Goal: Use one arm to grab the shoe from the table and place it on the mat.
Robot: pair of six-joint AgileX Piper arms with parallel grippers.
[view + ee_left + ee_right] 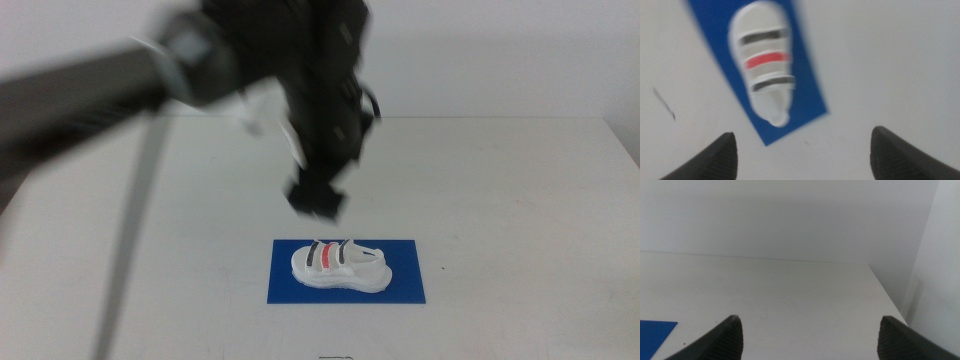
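The white shoe (339, 267) with black, red and black straps lies on the dark-blue mat (410, 285), near the table's front centre. The left arm reaches in from the left, and its gripper (317, 198) hangs in the air above and a little behind the shoe, blurred. In the left wrist view the shoe (765, 70) lies on the mat (805, 95) well clear of my left gripper (802, 155), whose jaws stand wide apart with nothing between them. My right gripper (810, 337) is out of the middle view; it stands open over bare table.
The white table (520, 200) stretches bare around the mat. The right wrist view shows the table's far right corner (867, 265) against a white wall, and a corner of the mat (655, 335).
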